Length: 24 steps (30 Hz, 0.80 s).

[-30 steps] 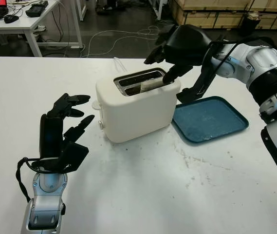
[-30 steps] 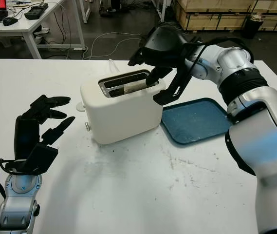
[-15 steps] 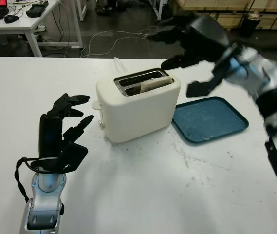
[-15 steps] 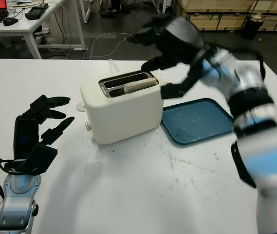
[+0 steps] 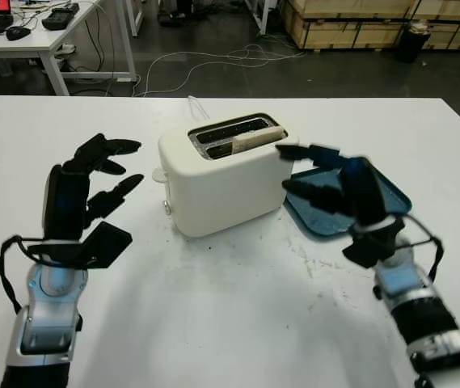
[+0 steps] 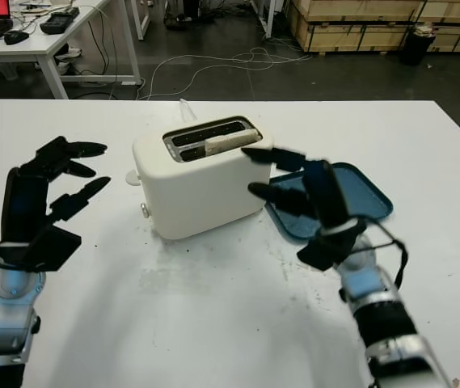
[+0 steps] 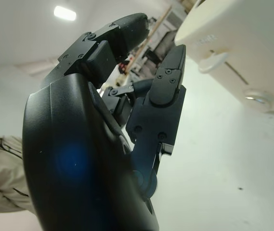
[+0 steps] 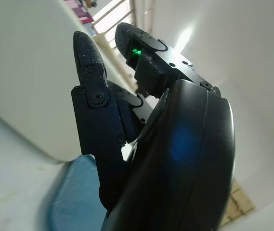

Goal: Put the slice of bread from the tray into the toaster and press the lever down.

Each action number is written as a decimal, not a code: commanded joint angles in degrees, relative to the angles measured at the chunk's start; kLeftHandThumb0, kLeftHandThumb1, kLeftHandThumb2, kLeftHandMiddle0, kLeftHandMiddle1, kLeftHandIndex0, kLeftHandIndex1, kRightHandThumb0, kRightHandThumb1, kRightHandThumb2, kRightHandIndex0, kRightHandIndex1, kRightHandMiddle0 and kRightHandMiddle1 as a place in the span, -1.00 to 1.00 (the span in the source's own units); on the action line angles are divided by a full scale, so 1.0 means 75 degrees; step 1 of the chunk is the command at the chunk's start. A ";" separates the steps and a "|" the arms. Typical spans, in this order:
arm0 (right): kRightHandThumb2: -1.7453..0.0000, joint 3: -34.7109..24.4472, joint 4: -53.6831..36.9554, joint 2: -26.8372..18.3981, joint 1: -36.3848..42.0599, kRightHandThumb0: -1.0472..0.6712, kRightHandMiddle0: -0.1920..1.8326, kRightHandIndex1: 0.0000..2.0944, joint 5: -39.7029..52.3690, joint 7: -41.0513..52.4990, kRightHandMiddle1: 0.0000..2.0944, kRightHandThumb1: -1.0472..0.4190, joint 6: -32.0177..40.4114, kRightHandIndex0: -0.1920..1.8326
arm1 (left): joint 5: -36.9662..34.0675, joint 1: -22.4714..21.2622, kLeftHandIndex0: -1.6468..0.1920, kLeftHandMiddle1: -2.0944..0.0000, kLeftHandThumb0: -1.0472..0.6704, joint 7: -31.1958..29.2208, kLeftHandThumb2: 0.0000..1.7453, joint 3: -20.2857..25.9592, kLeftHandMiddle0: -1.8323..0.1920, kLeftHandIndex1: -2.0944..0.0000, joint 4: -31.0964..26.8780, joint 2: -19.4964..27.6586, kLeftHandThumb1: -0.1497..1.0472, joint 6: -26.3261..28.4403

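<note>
Cream plastic toaster (image 5: 225,179) holds the pale bread slice (image 5: 255,137) in its near slot. The empty-handed left hand (image 5: 84,198), at 9 o'clock, should press the side lever (image 5: 159,173) straight down; the right hand (image 5: 344,194) is open over the blue tray (image 5: 391,198).

Smooth cream plastic on the toaster (image 5: 225,182); matt blue plastic on the tray (image 5: 391,194); glossy black shell on each robot hand; scuffed white table (image 5: 238,323).

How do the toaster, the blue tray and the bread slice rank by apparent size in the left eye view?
1. Toaster, largest.
2. Blue tray, though the right robot hand covers much of it, so its full extent is unsure.
3. Bread slice, smallest; just its top edge shows above the slot.
</note>
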 commanded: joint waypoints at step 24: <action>0.96 -0.2062 -0.2397 0.1053 0.1193 -0.28 0.23 -0.52 0.2611 0.1195 -0.99 -0.83 0.3497 0.14 | 0.1806 -0.0605 -0.34 -0.16 0.06 0.0884 -1.00 -0.0401 -0.02 0.67 0.1328 0.0848 0.54 -0.1013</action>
